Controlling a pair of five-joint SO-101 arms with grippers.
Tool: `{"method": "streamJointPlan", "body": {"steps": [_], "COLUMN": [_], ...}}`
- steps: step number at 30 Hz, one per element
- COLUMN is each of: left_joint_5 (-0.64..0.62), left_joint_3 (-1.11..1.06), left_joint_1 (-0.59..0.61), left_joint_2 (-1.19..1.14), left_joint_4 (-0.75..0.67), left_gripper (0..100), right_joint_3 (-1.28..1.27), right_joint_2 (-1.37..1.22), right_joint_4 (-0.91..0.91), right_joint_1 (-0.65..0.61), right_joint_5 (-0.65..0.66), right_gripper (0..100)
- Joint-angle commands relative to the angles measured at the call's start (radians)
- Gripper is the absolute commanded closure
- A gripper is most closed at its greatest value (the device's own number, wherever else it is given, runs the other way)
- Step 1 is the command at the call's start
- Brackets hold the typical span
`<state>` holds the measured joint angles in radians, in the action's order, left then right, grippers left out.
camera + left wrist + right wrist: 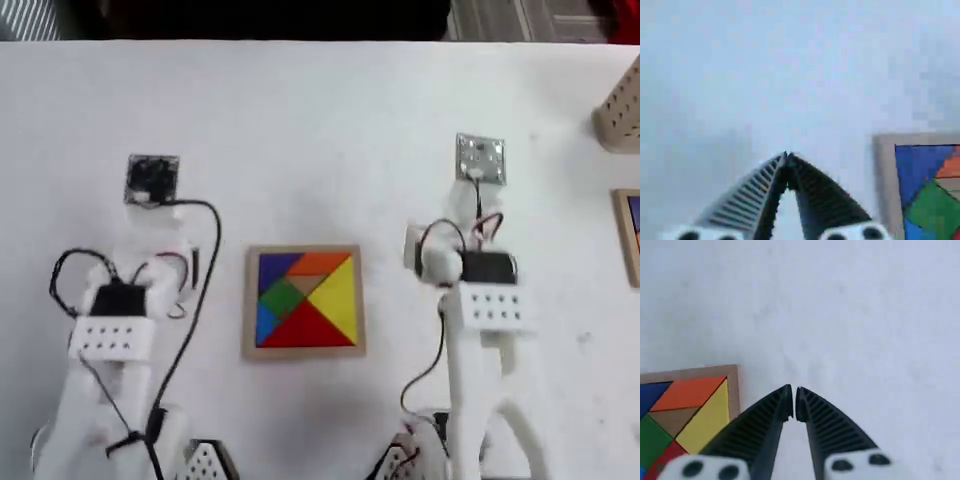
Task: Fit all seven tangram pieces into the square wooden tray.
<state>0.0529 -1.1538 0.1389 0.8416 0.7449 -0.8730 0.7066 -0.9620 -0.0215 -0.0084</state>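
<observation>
The left arm [115, 320] stands well to the left of the tray [250, 300], which lies flat on the white counter [320, 120]. In its wrist view the left fingers [802, 175] are pressed together at the tips, with nothing between them. They hang over bare counter, with a corner of the tray [883, 180] just off to one side.

The tray is between the two arms, and coloured pieces fill it edge to edge. A blue piece [273, 266] and an orange piece [318, 263] lie along the far rim. A small tan piece [303, 283] sits just below them. A green piece [283, 297] is at the middle left, a yellow triangle [340, 298] against the right rim and a red triangle [305, 328] along the near rim. A smaller blue piece [265, 322] sits in the near left corner.

The right arm [480, 300] stands to the right of the tray. The right fingers [772, 412] are almost closed, with a thin slit between the tips, and hold nothing. They hang over bare counter just beside the tray's corner [690, 372].

Far to the right of the tray are a pale block with holes [620, 110] and the edge of another wooden frame [628, 235].
</observation>
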Motion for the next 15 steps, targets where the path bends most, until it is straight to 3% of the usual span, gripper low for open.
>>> {"method": "streamJointPlan", "body": {"steps": [1,6,15], "left_joint_5": [0.072,0.089,0.091], "left_joint_3": [-0.054,-0.183,-0.41], "left_joint_1": [0.044,0.042,0.045], "left_joint_2": [0.124,0.289,0.607], "left_joint_4": [-0.017,-0.015,0.009], "left_gripper": [98,98,98], "right_joint_3": [-0.124,-0.356,-0.549], "right_joint_2": [0.188,0.409,0.733], "right_joint_4": [0.033,0.061,-0.139], "right_joint_1": [0.058,0.047,-0.018], "right_joint_5": [0.097,0.247,0.27], "right_gripper": [98.1,98.1,98.1]}}
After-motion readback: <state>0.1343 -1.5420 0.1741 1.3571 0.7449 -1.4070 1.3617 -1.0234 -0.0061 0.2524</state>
